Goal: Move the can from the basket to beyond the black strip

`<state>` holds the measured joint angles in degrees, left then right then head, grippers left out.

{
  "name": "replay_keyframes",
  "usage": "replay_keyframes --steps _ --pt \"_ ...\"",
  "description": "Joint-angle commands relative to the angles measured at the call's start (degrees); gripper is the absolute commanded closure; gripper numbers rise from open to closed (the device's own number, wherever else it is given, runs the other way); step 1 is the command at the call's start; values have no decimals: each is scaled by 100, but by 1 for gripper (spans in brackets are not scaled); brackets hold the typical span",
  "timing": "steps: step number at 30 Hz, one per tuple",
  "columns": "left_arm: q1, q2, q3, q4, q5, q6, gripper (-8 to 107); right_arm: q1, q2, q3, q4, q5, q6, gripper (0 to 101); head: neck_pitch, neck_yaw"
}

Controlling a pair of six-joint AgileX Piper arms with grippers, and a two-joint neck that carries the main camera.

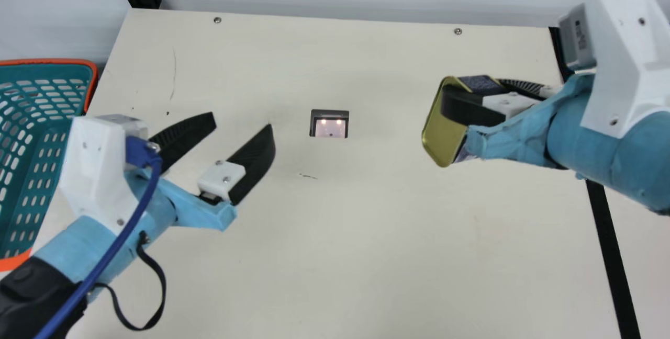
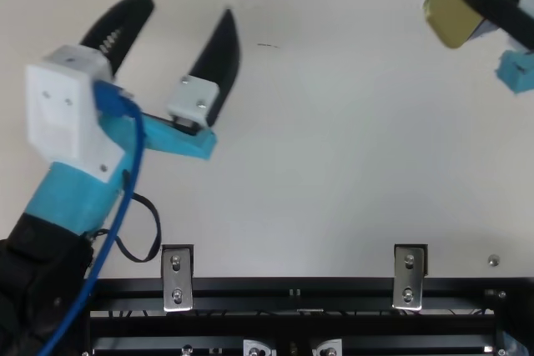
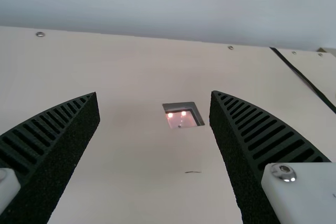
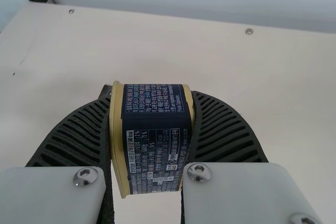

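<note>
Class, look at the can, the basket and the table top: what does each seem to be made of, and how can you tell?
Can: probably metal, its gold end smooth with a slight sheen and a raised rim.
Basket: apparently moulded plastic, with even rows of slots in teal walls.
Table top: a flat cream board, perhaps laminate; screws fasten its edge.

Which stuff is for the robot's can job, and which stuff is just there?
For the job:
- the can, held in the right gripper
- the basket, where the can should come from
- the black strip, which the can should go past

Just there:
- the dark-framed little window
- a screw
- the left gripper, open and holding nothing
</note>
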<state>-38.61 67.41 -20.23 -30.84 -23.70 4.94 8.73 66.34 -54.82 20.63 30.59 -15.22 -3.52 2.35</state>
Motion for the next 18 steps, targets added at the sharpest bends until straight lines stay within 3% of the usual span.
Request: replay_keyframes --steps 1,4,18 --pt "69 -65 63 -253 -79 157 9 -39 -44 29 25 -35 -62 101 -10 -1" --pt "228 -172 160 -542 -168 390 9 -118 -126 73 75 -73 -147 101 -10 -1" --pt "232 -178 162 -539 -179 388 9 -303 -331 208 363 -110 -546 101 -10 -1"
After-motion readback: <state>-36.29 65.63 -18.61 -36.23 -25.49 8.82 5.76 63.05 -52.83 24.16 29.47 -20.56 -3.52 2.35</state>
